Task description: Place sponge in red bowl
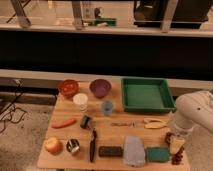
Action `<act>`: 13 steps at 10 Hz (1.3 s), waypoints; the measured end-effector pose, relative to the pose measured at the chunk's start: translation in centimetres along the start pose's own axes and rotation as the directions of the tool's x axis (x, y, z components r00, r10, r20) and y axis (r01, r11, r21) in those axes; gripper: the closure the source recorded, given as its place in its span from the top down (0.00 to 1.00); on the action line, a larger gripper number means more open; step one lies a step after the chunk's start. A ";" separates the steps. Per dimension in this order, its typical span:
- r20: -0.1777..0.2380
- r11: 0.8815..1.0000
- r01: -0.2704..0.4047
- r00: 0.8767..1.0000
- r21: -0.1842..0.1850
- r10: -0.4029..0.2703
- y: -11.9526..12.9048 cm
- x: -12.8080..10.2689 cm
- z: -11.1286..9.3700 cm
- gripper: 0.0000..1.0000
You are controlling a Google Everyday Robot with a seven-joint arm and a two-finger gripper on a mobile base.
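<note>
Gripper [175,145] at lower right of frame, jaws spread wide w/ nothing in them, just right of the sponge [157,154], which lies flat near the table [112,136] front edge; red bowl [68,88] well apart, upper left of tabletop.

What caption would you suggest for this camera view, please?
Gripper beside the sponge, front right of the table; red bowl at back left.
</note>
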 end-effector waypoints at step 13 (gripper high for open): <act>-0.004 0.985 -0.026 1.000 -0.171 0.026 6.6 1.3 6.2 0.80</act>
